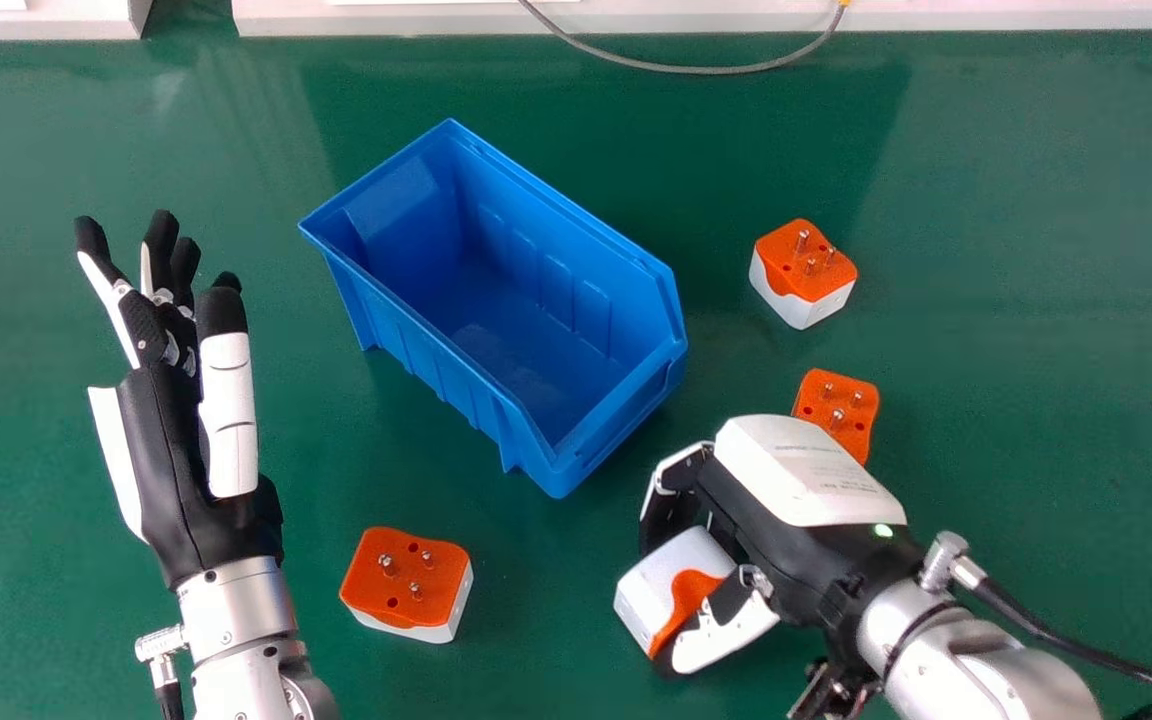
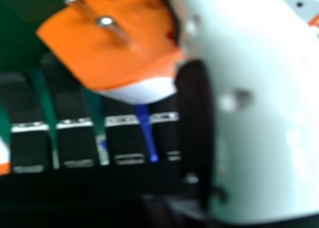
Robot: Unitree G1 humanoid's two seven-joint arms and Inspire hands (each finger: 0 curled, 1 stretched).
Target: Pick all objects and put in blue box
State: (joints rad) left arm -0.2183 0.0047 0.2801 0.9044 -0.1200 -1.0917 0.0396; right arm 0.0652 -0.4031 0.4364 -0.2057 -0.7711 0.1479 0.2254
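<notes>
At the lower right of the frame, 1 plug adapter (image 1: 671, 580) is gripped between the curled fingers and thumb of the right hand (image 1: 761, 545) – probably so it can be released into the blue box (image 1: 426, 367), set centrally, presumably for easy reach. The 2nd adapter (image 1: 801, 265), 3rd adapter (image 1: 841, 405) and 4th adapter (image 1: 406, 580) lie at upper right, right and lower left. At left, the left hand's (image 1: 176, 450) fingers are spread wide. Print is borne by the white cover (image 1: 796, 470) – nothing legible.
</notes>
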